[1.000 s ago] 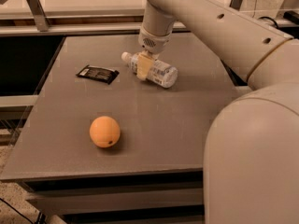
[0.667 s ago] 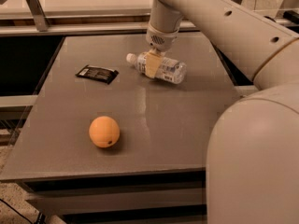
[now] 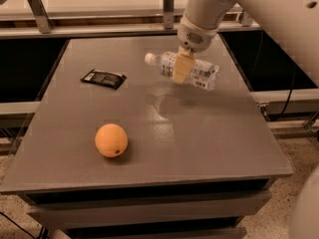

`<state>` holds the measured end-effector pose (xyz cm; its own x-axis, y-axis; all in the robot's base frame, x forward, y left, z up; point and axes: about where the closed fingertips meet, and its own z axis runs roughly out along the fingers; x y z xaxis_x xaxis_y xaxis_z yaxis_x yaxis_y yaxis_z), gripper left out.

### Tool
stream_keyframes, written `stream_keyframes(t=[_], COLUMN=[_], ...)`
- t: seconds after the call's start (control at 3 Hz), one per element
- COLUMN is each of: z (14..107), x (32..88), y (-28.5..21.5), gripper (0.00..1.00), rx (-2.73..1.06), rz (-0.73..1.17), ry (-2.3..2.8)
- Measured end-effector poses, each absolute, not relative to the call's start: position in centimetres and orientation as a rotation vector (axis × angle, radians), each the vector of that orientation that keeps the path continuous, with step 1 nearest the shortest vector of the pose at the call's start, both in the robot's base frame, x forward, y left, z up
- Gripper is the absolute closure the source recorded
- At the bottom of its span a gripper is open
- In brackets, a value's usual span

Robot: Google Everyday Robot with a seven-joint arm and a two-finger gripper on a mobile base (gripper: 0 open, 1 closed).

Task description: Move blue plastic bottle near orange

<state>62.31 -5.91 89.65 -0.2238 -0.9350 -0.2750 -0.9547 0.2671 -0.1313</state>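
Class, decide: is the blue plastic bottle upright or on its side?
On its side: the gripper clamps the blue plastic bottle mid-body, cap pointing left.

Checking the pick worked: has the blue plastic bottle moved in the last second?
Yes. Clamped in the gripper, the blue plastic bottle has shifted right, away from the black wrapper, and hangs above the table.

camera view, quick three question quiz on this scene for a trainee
1. True or false: the gripper, over the far half of the table, is shut on the blue plastic bottle.
2. The bottle's white cap points: A toward the black wrapper; B away from it; C straight up.
3. Fill in: the round fruit near the table's front edge is an ____.
Key: 1 true; 2 A; 3 orange.
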Motion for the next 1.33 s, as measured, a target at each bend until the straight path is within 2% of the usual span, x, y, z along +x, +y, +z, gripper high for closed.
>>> stream_keyframes(t=[0.67,1.33], z=[88.3,85.4], x=[53.4,48.4], y=[-6.8,-8.7], gripper=[1.0,1.0], rx=[-1.912,-2.034], rz=[0.079,0.016], ry=[2.092,2.094])
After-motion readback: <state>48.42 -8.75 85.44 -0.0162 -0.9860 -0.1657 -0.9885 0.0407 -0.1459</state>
